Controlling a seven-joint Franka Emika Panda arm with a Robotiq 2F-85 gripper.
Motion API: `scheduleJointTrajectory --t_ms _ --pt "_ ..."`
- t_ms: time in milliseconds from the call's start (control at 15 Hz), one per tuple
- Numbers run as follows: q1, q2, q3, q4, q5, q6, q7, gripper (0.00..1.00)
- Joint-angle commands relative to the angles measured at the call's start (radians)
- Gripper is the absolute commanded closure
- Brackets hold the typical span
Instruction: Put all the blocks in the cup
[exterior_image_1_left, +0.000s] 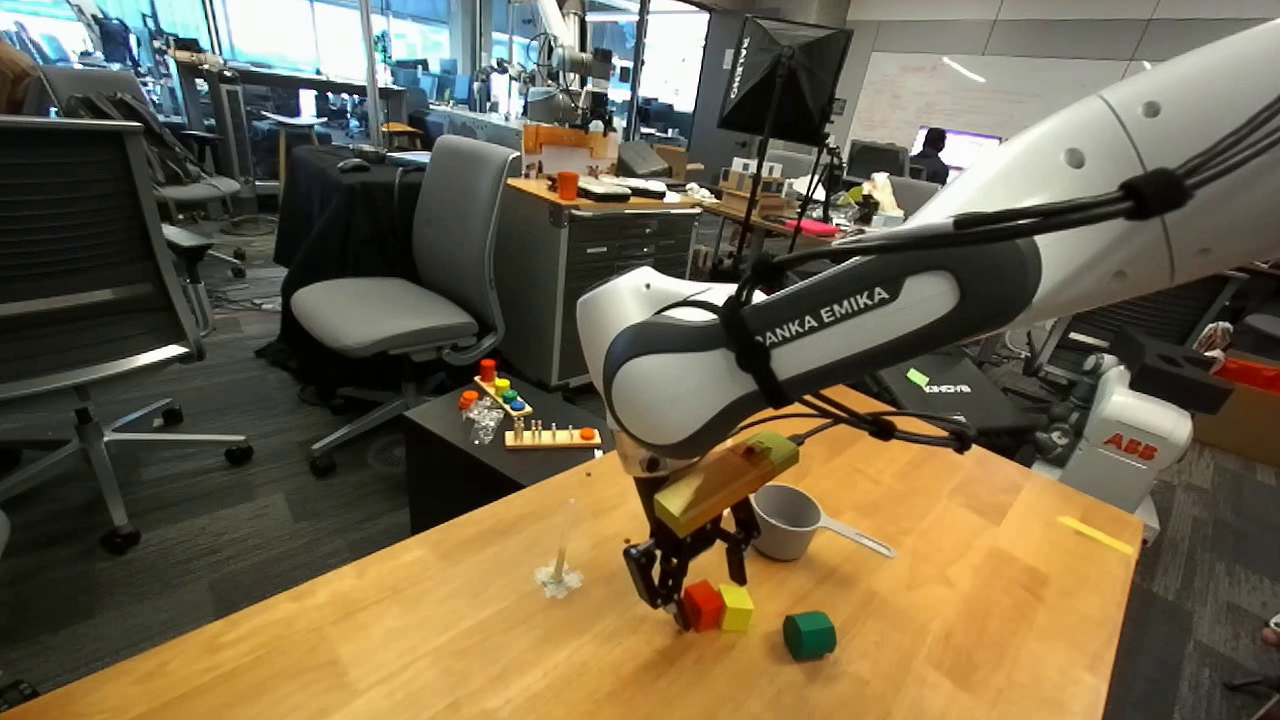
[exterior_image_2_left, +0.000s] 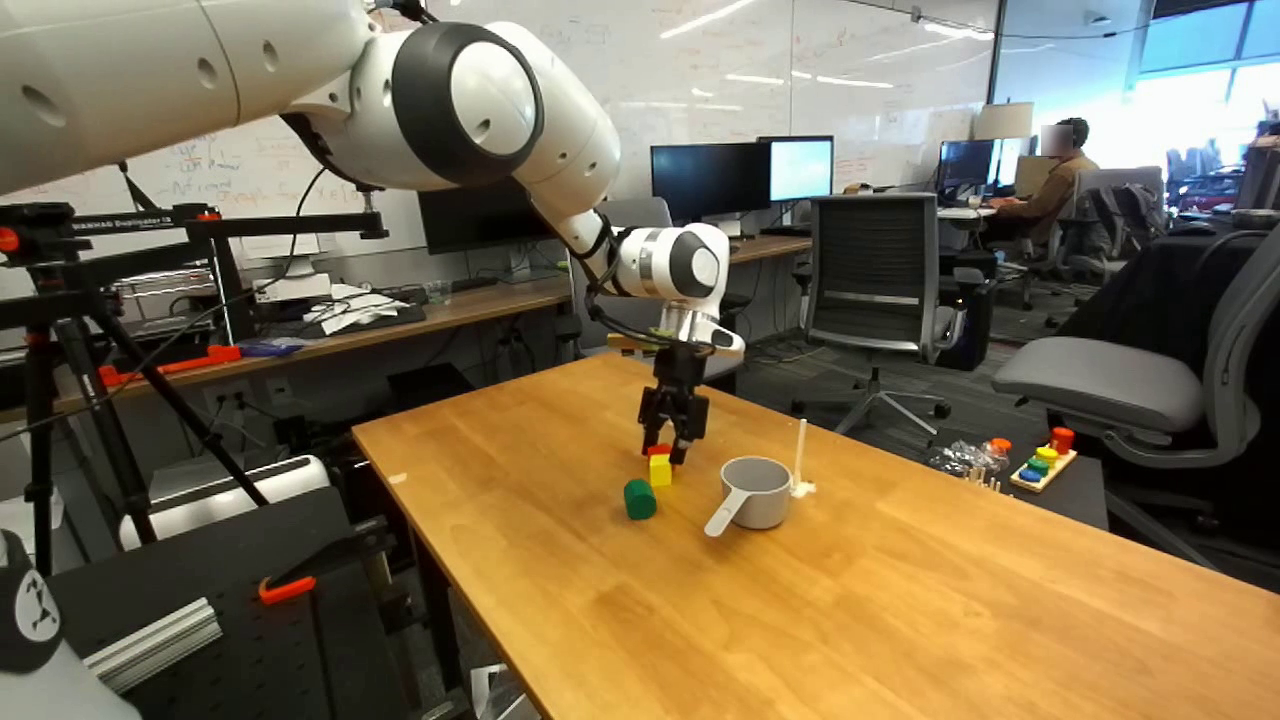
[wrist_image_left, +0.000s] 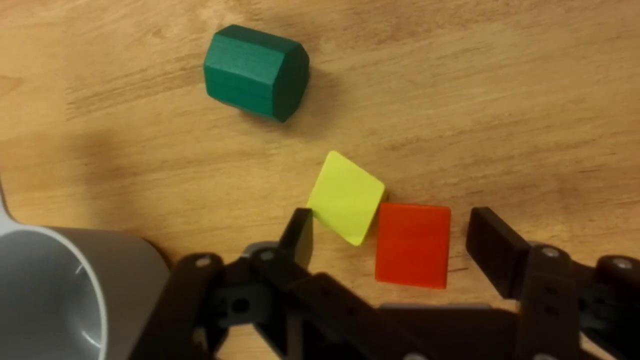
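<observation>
Gripper (wrist_image_left: 392, 227) with jaws wide apart, red block (wrist_image_left: 413, 246) straight between, not held. Near one jaw, yellow block (wrist_image_left: 347, 198), turned crooked, and cup (wrist_image_left: 122, 272); farther off, green block (wrist_image_left: 254, 72), longways roughly jaw to jaw.

The white Panda arm (exterior_image_1_left: 1045, 165) has a dark grey panel (exterior_image_1_left: 990, 287) lettered "EMIKA". Black cables (exterior_image_1_left: 1050, 213) run above that panel; below it, the black Robotiq gripper (wrist_image_left: 393, 241) has silvery screws (wrist_image_left: 550, 252).
</observation>
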Motion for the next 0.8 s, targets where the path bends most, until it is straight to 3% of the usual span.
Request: scheduleJointTrajectory --t_ms 0,400,733 --pt "-0.006 0.042 0.007 0.073 0.023 -0.02 -0.012 0.5" --pt "-0.014 0.051 0.006 0.09 0.038 -0.029 -0.004 0.93" --pt "-0.019 0.053 0.007 0.098 0.049 -0.036 -0.002 0.91"
